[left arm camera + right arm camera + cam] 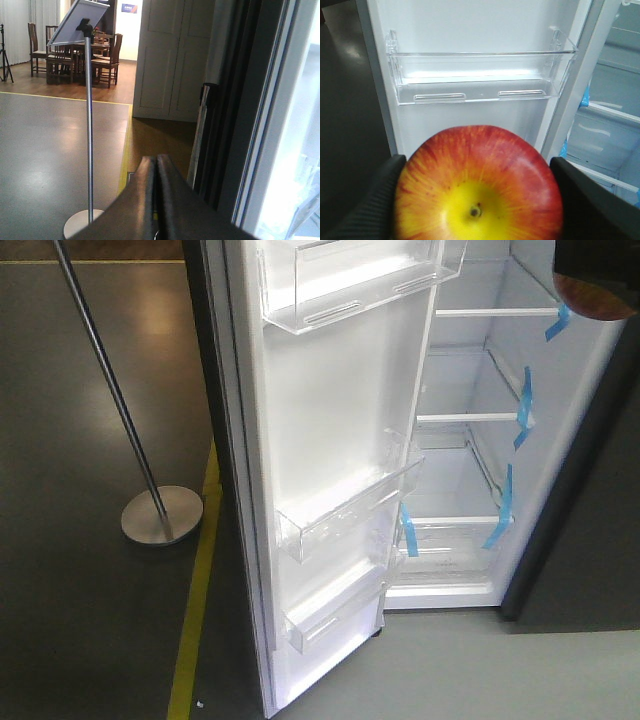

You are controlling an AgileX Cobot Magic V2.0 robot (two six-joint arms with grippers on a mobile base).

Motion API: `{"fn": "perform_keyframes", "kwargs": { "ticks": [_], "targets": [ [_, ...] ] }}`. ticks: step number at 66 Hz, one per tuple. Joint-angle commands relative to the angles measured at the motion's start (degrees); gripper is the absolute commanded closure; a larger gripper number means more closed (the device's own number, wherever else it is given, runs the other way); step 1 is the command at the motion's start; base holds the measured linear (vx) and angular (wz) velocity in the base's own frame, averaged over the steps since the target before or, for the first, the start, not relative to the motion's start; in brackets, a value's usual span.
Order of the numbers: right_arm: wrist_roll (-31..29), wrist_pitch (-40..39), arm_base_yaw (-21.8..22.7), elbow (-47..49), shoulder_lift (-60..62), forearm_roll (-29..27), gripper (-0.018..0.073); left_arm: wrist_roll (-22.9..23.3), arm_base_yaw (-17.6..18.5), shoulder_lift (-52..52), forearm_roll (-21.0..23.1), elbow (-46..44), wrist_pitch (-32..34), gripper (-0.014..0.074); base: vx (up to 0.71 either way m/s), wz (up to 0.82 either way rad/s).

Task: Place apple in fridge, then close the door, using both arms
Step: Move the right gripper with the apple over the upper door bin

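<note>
My right gripper [477, 202] is shut on the apple [480, 165], red with a yellow base, its black fingers [367, 210] at both sides. It faces the open door's white inner side and a clear shelf bin [480, 75]. The fridge's white inside [610, 130] is to the right. In the front view the door [330, 430] stands open at the left of the fridge's shelves with blue tape [470, 420]. A dark, reddish blurred shape [597, 285] sits at the top right. My left gripper [156, 167] is shut and empty, by the door's dark outer edge [240, 100].
A sign stand with a thin metal pole and round base [160, 515] stands left of the door; it also shows in the left wrist view [89, 125]. A yellow floor line [195, 610] runs past the door. Chairs and a table [75, 55] are far behind.
</note>
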State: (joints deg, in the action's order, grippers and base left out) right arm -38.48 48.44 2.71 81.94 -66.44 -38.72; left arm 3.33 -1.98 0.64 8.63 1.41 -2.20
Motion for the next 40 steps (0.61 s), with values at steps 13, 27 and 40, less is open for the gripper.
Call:
{"fn": "perform_keyframes", "kwargs": {
  "ticks": [13,27,40],
  "targets": [
    [-0.4,-3.6,0.1,1.7,1.2,-2.0,0.0451,0.5,0.1,0.9,0.4,-1.1,4.2,0.0603,0.05,0.00],
    [-0.4,-3.6,0.1,1.7,1.2,-2.0,0.0451,0.5,0.1,0.9,0.4,-1.1,4.2,0.0603,0.06,0.00],
    [-0.4,-3.6,0.1,1.7,1.2,-2.0,0.0451,0.5,0.1,0.9,0.4,-1.1,4.2,0.0603,0.06,0.00]
  ]
}}
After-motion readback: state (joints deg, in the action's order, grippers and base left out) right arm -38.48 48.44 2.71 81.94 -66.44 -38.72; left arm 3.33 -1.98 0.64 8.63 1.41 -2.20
